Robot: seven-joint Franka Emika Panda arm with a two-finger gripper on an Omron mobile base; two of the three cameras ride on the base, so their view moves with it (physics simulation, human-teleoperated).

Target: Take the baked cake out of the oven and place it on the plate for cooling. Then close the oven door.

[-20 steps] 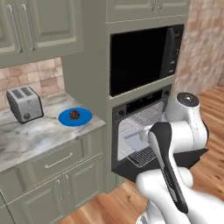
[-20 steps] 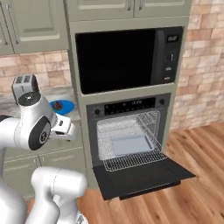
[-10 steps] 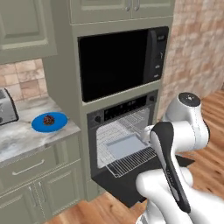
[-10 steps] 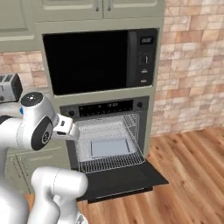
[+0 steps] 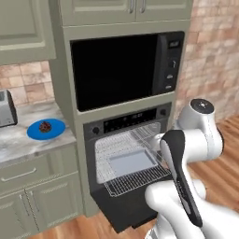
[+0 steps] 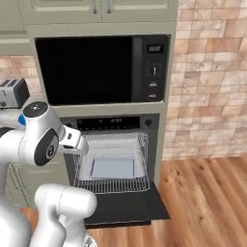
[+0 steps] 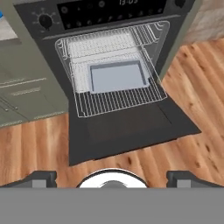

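Observation:
The small dark brown cake [image 5: 45, 126] sits on the bright blue plate [image 5: 57, 128], on the counter left of the oven [image 5: 130, 154]. The oven door [image 5: 122, 211] hangs dropped open. A wire rack [image 7: 118, 98] is pulled out over it and carries a flat grey tray [image 7: 117, 76]. In the hand view my gripper [image 7: 112, 177] looks down at the open door [image 7: 131, 129] from above the wood floor. Its fingertips [image 7: 42, 178] stand wide apart, open, with nothing between them. From the right base view the oven [image 6: 114, 159] and its door [image 6: 128, 205] lie just right of my arm.
A black microwave [image 5: 119, 70] sits directly above the oven, with cabinets over it. A silver toaster [image 5: 4, 108] stands on the marble counter [image 5: 23, 142] at the far left. A brick wall [image 6: 212, 87] and wood floor [image 6: 207, 198] lie to the right.
Both base views have slid rightward along the kitchen, so the counter, toaster and plate now sit further left and the oven is more central. The gripper stays open.

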